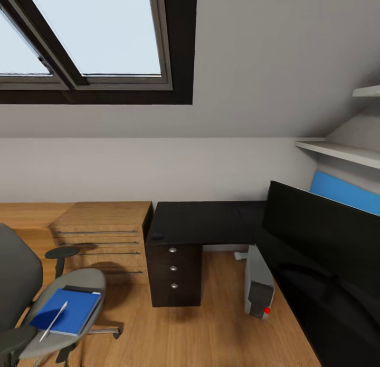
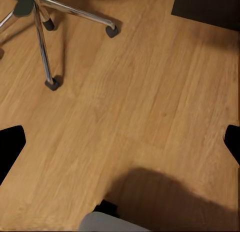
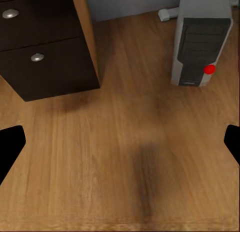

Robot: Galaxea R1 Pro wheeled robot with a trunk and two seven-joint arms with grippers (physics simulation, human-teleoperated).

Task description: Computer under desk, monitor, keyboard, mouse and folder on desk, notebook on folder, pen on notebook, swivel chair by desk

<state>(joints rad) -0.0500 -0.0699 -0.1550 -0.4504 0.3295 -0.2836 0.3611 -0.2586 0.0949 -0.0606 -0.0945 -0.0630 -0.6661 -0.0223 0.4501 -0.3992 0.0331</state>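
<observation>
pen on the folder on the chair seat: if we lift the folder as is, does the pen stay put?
Probably not. The pen looks thin, smooth and round, lying loose and diagonal on the blue folder, so any tilt would likely roll it off. The folder looks thin and flat, so gripped at one edge it may sag. The swivel chair seat may also turn when pushed.

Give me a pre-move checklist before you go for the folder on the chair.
1. Folder lying on swivel chair seat: ok.
2. Pen resting on top of the folder and likely to slide if lifted: not ok.
3. Notebook location, a dark edge behind the folder: cannot tell.
4. Desk top has free room: ok.
5. Computer under the desk: ok.
6. Both grippers open with nothing between the fingers: ok.
</observation>
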